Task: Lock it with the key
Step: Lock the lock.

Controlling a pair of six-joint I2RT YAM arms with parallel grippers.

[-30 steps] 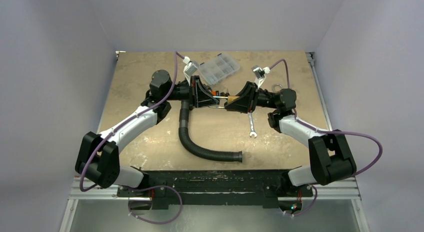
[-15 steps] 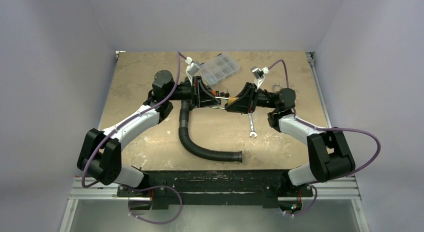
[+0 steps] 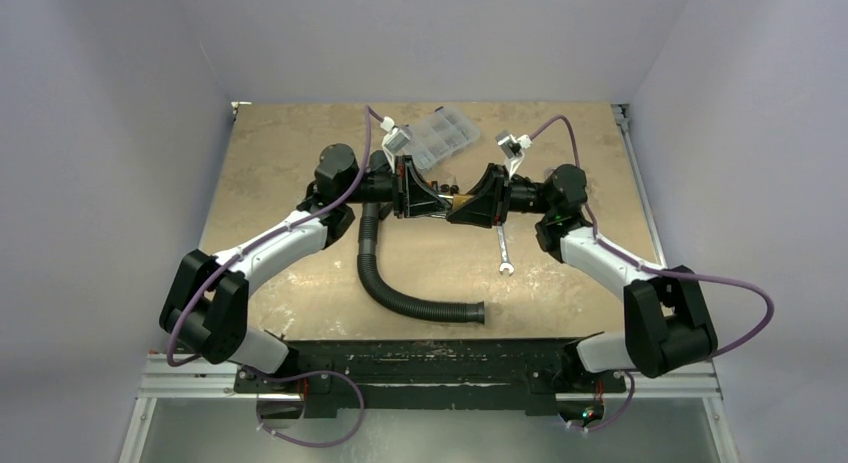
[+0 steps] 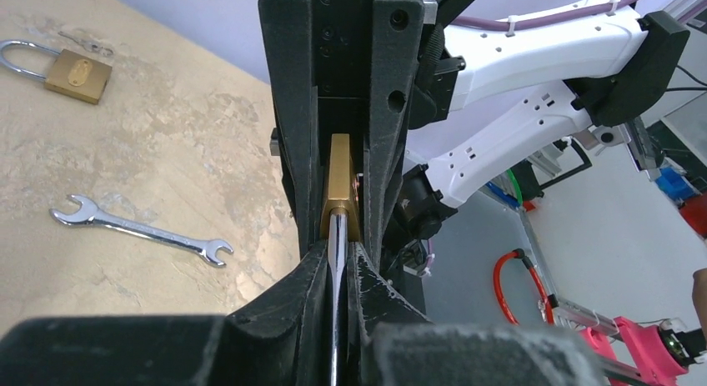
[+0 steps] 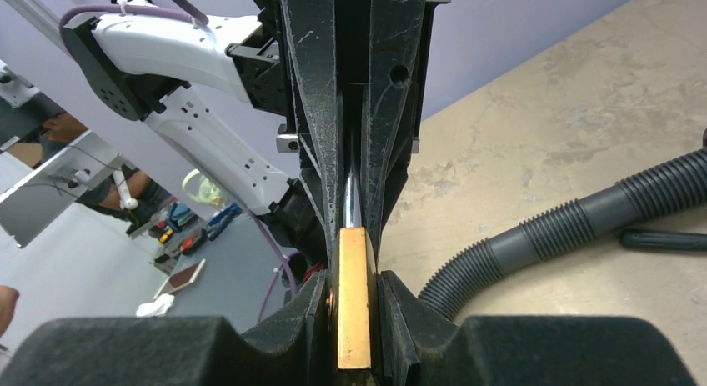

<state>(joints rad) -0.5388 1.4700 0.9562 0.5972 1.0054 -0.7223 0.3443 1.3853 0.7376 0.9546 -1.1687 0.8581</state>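
Observation:
A brass padlock [image 3: 461,197] is held in the air between my two grippers above the middle of the table. My right gripper [image 5: 353,278] is shut on its brass body [image 5: 353,307]. My left gripper [image 4: 338,257] is shut on the shiny steel shackle [image 4: 336,303], which runs into the body [image 4: 340,186]. The two grippers [image 3: 432,201] [image 3: 458,203] face each other, fingertips nearly touching. I cannot make out a key in either gripper.
A second brass padlock [image 4: 71,69] lies on the table with a small metal piece [image 4: 87,42] beside it. A wrench [image 3: 503,251] and a black corrugated hose [image 3: 400,288] lie below the grippers. A clear organiser box [image 3: 443,135] sits behind.
Both arms have moved only a little and the two grippers have drawn slightly closer together, shortening the gap between them. Both holds are unchanged.

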